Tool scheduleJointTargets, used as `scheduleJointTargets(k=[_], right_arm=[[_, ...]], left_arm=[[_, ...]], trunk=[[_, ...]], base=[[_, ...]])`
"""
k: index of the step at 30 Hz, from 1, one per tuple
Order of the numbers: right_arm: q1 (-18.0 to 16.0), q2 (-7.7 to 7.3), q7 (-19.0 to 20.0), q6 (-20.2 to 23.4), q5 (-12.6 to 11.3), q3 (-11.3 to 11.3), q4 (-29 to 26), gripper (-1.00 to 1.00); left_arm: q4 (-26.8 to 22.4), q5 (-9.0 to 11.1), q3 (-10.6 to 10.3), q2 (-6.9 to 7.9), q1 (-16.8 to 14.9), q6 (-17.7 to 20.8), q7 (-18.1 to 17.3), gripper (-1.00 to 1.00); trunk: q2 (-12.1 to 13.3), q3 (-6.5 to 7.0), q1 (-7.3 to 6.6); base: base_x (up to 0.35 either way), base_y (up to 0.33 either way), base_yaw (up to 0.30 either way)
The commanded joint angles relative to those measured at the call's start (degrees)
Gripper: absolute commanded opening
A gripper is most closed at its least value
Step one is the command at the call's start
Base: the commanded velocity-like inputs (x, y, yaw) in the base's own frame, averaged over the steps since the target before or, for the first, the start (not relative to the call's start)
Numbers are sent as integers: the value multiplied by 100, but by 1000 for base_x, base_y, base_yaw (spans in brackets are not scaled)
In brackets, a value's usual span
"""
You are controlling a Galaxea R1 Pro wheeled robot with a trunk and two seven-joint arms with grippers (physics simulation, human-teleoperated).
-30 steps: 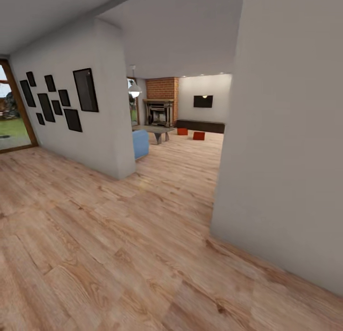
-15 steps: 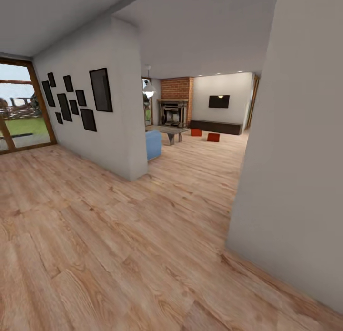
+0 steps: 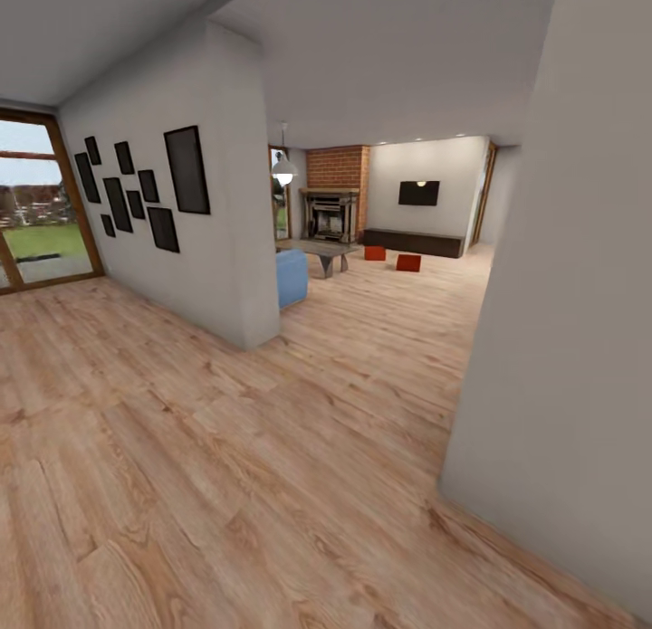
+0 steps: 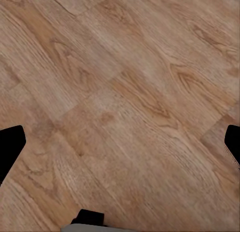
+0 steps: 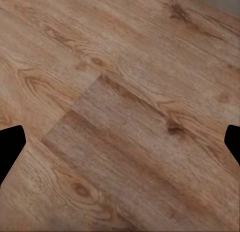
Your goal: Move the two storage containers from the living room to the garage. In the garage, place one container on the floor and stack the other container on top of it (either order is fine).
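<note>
Wood plank floor (image 3: 226, 448) throughout; grey wall (image 3: 580, 339) close at right. Living room (image 3: 398, 213) far ahead: brick chimney (image 3: 337, 167), black TV (image 3: 418, 193). Two storage containers (image 3: 408, 262) on planks there, apart, before dark cabinet (image 3: 414, 242). Left tool (image 4: 120, 142) and right tool (image 5: 120, 142) spread wide, released, over planks.

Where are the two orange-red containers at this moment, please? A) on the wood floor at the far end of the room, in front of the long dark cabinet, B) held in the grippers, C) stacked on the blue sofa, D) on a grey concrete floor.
A: the head view shows both containers sitting apart on the wood floor before the dark cabinet.
</note>
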Motion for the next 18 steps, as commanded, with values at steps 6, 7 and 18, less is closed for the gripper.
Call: scheduleJointTargets(k=[6,7,18], right_arm=[[3,1,-22,-4,2,5,-10,100],[3,1,-22,-4,2,5,-10,100],[3,1,-22,-4,2,5,-11,100]], left_arm=[[21,7,12,-1,-10,-31,-3,100],[21,8,13,-1,-10,-31,-4,100],[21,8,14,-1,-10,-31,-8,100]], trunk=[[-2,-5,4],[-2,-5,4],[-2,-5,4]], base=[[327,0,0],[326,0,0],[326,0,0]])
